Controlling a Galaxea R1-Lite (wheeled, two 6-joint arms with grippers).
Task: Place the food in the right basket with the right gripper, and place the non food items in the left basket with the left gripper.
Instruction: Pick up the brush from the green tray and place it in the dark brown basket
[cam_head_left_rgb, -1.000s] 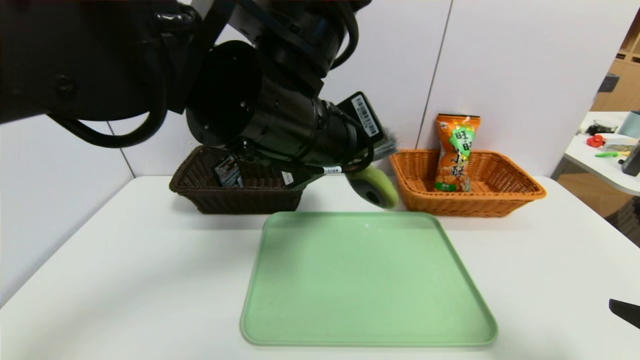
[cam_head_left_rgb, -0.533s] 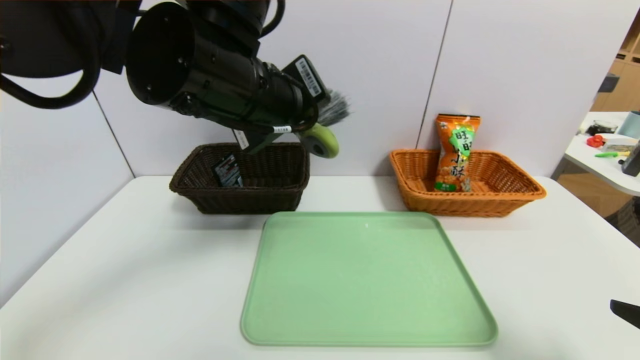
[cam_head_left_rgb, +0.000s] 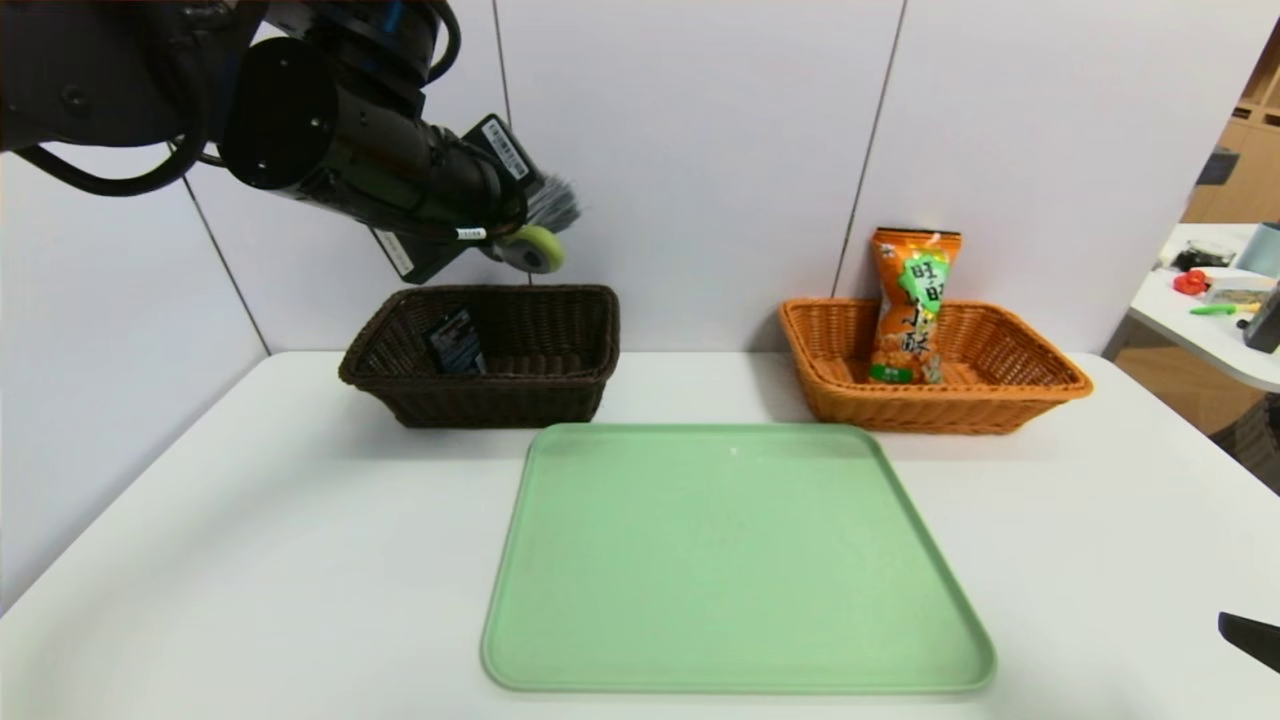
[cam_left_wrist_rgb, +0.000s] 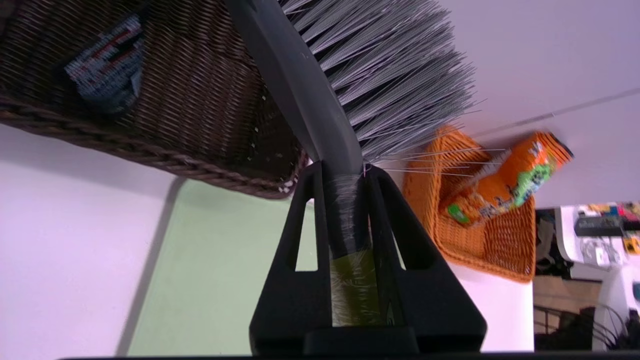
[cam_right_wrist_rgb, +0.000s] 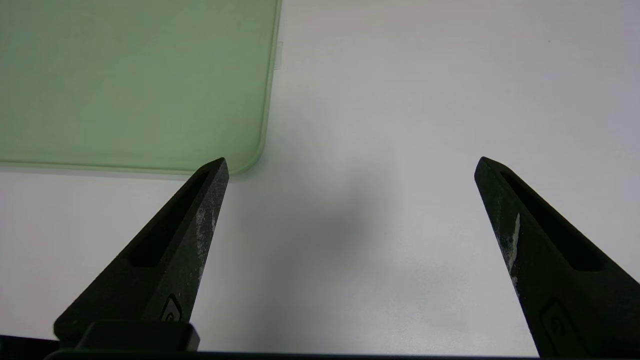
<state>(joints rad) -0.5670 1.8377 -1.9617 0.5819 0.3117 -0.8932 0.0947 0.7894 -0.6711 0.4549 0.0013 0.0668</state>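
the left gripper (cam_left_wrist_rgb: 345, 172) has its fingers closed tight on the brush (cam_left_wrist_rgb: 320, 100), pinching the narrow neck where the dark grey back meets the olive-green handle. in the head view it hangs above the far right part of the left basket (cam_head_left_rgb: 480, 355), clear of the rim, bristles pointing toward the wall. the brush looks light and rigid in the body, with soft springy bristles that give no purchase, so the hard neck is the sensible place to hold (the rounded green end would likely roll between the fingers). released from here it should drop without harm, though it may tip or bounce on the stiff wicker.

the black tube (cam_head_left_rgb: 455, 342) already leans against the inside of the left basket. the snack bag (cam_head_left_rgb: 908, 305) stands upright in the right basket (cam_head_left_rgb: 1040, 375), propped against the wall behind; it looks light, crinkly and easily crushed.

the right gripper (cam_right_wrist_rgb: 350, 170) rests low over the bare table (cam_right_wrist_rgb: 400, 100) by a near corner of the green tray (cam_right_wrist_rgb: 125, 75), fingers spread wide and holding nothing; only a tip shows in the head view.

the left arm's bulk hides most of the brush handle from the head camera, and the tube's print is too small to read. how far the brush sits above the basket floor i cannot tell.
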